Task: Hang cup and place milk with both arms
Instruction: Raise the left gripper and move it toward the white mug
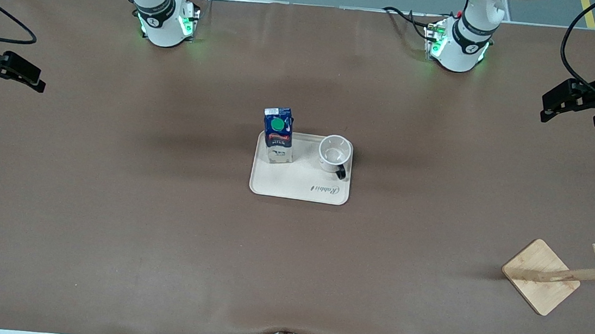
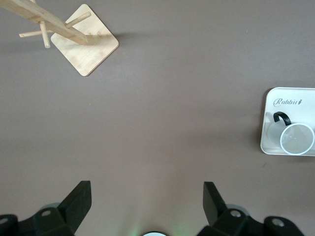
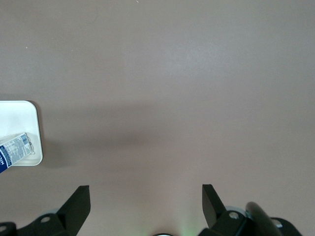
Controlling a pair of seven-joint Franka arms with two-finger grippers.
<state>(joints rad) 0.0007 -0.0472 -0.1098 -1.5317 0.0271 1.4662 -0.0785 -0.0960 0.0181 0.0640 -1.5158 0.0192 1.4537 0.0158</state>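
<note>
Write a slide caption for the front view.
Blue milk carton and white mug on a cream tray; both open grippers wait apart.

The small upright dark-blue milk carton with the round green cap (image 1: 277,141) is showing "MILK" in pale letters on its front face, under a red band whose small print is not legible. The flat cream-coloured rectangular tray (image 1: 295,188) is carrying the script word "Rabbit" along its edge, beside the white mug (image 2: 297,138) in the left wrist view, well away from the left gripper (image 2: 146,201).
</note>
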